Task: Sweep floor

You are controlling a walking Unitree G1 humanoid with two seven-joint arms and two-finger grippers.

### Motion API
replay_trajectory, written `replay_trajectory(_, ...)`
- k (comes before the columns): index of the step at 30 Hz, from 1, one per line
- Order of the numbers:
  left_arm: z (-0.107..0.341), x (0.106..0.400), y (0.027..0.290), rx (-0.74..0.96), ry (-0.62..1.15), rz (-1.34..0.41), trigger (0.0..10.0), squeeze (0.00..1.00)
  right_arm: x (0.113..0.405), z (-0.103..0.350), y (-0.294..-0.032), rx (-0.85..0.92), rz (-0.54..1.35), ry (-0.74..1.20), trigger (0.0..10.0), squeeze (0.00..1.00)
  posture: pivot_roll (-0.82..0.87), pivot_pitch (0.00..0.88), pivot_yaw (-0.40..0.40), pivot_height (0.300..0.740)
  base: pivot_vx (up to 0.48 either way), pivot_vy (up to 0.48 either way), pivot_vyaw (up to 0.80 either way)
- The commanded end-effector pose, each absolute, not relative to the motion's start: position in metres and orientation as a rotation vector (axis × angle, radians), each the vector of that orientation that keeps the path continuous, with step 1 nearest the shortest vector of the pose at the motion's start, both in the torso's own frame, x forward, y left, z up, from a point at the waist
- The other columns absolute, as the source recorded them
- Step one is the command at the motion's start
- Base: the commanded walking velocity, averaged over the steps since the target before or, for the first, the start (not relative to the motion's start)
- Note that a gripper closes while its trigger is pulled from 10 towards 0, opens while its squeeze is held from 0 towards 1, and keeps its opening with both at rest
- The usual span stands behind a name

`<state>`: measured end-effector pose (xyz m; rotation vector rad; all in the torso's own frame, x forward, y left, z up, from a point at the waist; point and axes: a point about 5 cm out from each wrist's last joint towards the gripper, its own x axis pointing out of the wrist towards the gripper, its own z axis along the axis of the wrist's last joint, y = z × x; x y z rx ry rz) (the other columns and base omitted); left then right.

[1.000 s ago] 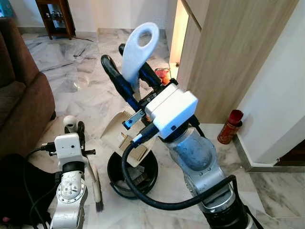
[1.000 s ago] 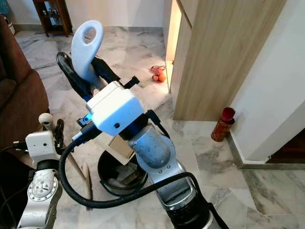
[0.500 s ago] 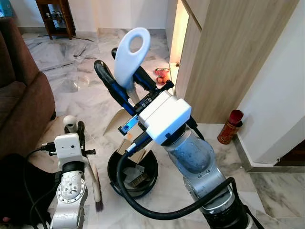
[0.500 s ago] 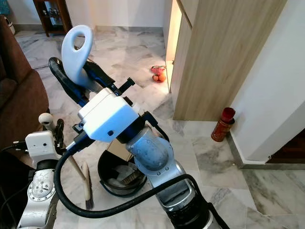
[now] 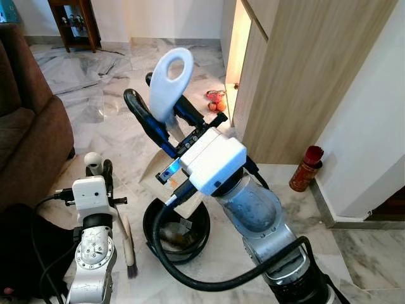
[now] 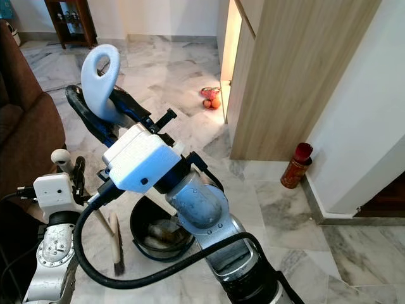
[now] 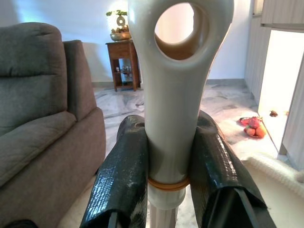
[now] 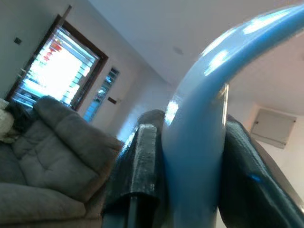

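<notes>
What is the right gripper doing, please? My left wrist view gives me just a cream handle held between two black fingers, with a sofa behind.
Observer: The right gripper is shut on a light blue dustpan handle, held up high in front of the robot.
Operator: Thank you. Where does the pan end point?
Observer: The beige pan slopes down into a round black bin on the marble floor.
Operator: And where is the head of my brush?
Observer: The brush hangs down from your gripper, and its dark bristles are at the floor just to the left of that bin.
</notes>
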<state>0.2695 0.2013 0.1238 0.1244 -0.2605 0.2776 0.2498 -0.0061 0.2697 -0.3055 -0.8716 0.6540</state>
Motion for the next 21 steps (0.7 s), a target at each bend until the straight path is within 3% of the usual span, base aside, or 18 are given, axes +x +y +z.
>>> replay_trajectory(1,0.132,0.271,0.199,0.128,-0.307,0.267,10.0,0.0,0.265,0.276,-0.027,-0.372,0.483,-0.885,10.0,0.0,0.14,0.058,-0.026,0.74,0.0,0.0,0.0)
replay_trajectory(8,0.13,0.271,0.199,0.127,-0.302,0.264,10.0,0.0,0.298,0.259,-0.075,-0.427,0.253,-0.749,10.0,0.0,0.14,0.057,-0.027,0.74,0.0,0.0,0.0)
replay_trajectory(18,0.129,0.27,0.199,0.126,-0.296,0.258,10.0,0.0,0.315,0.222,-0.107,-0.453,0.164,-0.602,10.0,0.0,0.14,0.06,-0.025,0.74,0.0,0.0,0.0)
replay_trajectory(21,0.129,0.27,0.198,0.126,-0.293,0.252,10.0,0.0,0.323,0.199,-0.13,-0.389,0.079,-0.495,10.0,0.0,0.14,0.064,-0.023,0.74,0.0,0.0,0.0)
